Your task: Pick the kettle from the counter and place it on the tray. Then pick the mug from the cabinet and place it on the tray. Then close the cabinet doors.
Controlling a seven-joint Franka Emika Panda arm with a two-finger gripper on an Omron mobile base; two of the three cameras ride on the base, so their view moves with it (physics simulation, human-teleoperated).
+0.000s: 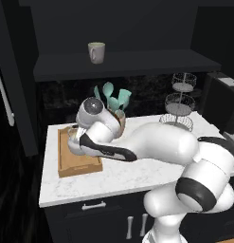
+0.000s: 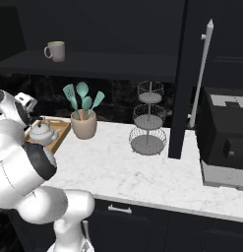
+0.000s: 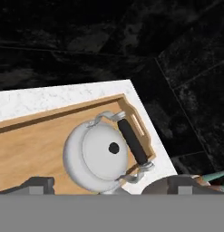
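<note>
Arm [image 1: 156,142]: glossy white rounded shells, bulbous links, dark charcoal bands at joints. Large dark ring on lower link near base, black wedge-shaped seam on forearm link. Round grey cap disc on wrist joint, white housing around it. Gripper [image 3: 111,189]: two small dark grey blocky finger tips [image 3: 37,185], squared tops, matte finish. Pedestal column white, smooth. No cables, screws or markings discernible.
</note>
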